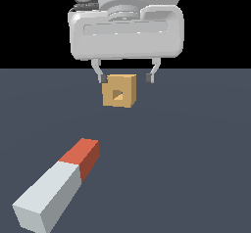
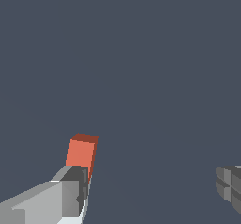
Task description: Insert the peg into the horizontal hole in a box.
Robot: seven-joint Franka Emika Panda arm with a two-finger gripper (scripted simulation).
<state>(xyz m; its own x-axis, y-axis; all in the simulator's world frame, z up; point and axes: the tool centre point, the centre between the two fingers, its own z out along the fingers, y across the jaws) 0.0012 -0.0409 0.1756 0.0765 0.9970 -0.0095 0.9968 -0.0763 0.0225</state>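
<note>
The jaws stand apart and hold nothing. The peg (image 1: 58,186) lies flat on the counter (image 1: 196,153), well apart from the box (image 1: 119,91) with its hole (image 1: 117,95).

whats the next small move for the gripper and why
Probably bring the gripper down over the peg to straddle it. The gripper is open and empty, and the peg lies flat on the floor, apart from the box, so it must be grasped before it can go into the hole.
</note>
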